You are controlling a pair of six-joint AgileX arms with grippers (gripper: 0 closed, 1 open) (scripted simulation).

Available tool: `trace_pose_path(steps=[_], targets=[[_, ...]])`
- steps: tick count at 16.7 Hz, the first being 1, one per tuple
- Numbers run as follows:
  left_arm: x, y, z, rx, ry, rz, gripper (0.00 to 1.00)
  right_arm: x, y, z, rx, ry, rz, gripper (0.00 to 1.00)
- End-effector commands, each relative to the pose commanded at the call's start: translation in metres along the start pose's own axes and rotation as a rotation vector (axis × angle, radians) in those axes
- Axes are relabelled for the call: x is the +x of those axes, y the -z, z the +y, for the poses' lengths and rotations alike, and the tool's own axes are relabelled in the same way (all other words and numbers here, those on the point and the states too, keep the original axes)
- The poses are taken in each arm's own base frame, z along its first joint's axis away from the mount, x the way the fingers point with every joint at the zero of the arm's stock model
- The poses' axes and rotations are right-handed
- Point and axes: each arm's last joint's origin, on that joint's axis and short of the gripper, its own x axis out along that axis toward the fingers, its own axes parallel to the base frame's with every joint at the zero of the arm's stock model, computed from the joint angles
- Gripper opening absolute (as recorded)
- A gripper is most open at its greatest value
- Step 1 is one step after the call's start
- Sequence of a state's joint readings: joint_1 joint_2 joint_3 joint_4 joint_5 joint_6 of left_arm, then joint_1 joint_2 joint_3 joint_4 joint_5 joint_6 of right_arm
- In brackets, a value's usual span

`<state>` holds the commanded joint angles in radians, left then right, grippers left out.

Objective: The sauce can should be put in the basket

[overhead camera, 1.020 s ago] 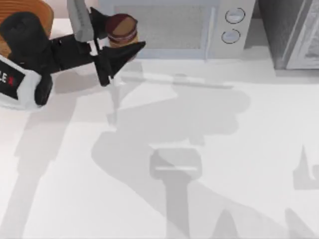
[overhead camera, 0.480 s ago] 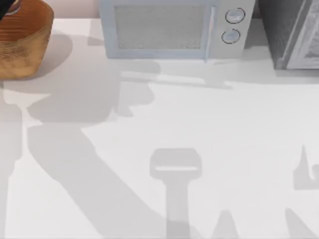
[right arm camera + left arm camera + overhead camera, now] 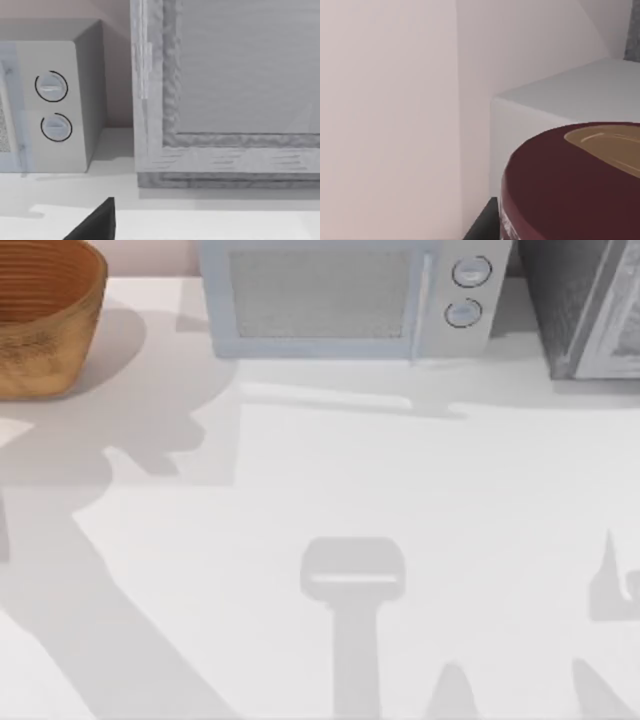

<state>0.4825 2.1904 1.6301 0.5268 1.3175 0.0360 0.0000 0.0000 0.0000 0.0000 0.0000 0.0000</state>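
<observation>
The basket [image 3: 40, 320] stands at the back left corner of the table [image 3: 330, 480], cut off by the top view's left and upper edges. Its ribbed orange-brown inside faces up, and its golden woven wall casts a shadow to the right. Just right of it, apart from it, a pale microwave [image 3: 345, 300] stands against the back wall. It has a speckled door window and two round dials [image 3: 466, 290], one above the other. No lettering can be made out beside the dials. Further right, a grey cabinet [image 3: 590, 305] with a framed, rough-textured front fills the back right corner. The rest of the white table carries broad grey shadows.

The can [image 3: 570, 185] sits right in front of the left wrist camera. Its dark reddish-brown top has a tan patch towards one side. A scrap of pale print at its edge is too blurred to read. A dark part of the left gripper [image 3: 481, 227] shows just beside the can. Whether it grips the can cannot be told, nor can where the can is relative to the basket. Behind the can are a white box and a pale wall.

The right wrist view faces the microwave's dials and the cabinet front. One dark tip of the right gripper [image 3: 95, 222] shows at the frame's edge over the table, and its state cannot be told.
</observation>
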Motion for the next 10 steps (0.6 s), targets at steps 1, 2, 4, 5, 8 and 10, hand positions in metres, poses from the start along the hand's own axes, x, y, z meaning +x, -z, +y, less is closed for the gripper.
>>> trace_pose_path(steps=[1, 2, 4, 5, 8, 10], targets=[[0.000, 0.000, 0.000, 0.000, 0.000, 0.000, 0.00, 0.000, 0.000, 0.000, 0.000, 0.000, 0.000, 1.00], [0.000, 0.000, 0.000, 0.000, 0.000, 0.000, 0.00, 0.000, 0.000, 0.000, 0.000, 0.000, 0.000, 1.00], [0.003, 0.002, 0.000, 0.001, 0.003, 0.000, 0.00, 0.000, 0.000, 0.000, 0.000, 0.000, 0.000, 1.00], [0.009, 0.004, 0.000, 0.001, 0.004, 0.001, 0.00, 0.000, 0.000, 0.000, 0.000, 0.000, 0.000, 1.00], [0.025, 0.011, 0.001, 0.000, 0.000, 0.001, 0.00, 0.000, 0.000, 0.000, 0.000, 0.000, 0.000, 1.00], [0.038, 0.015, 0.001, 0.000, 0.003, 0.001, 0.00, 0.000, 0.000, 0.000, 0.000, 0.000, 0.000, 1.00]])
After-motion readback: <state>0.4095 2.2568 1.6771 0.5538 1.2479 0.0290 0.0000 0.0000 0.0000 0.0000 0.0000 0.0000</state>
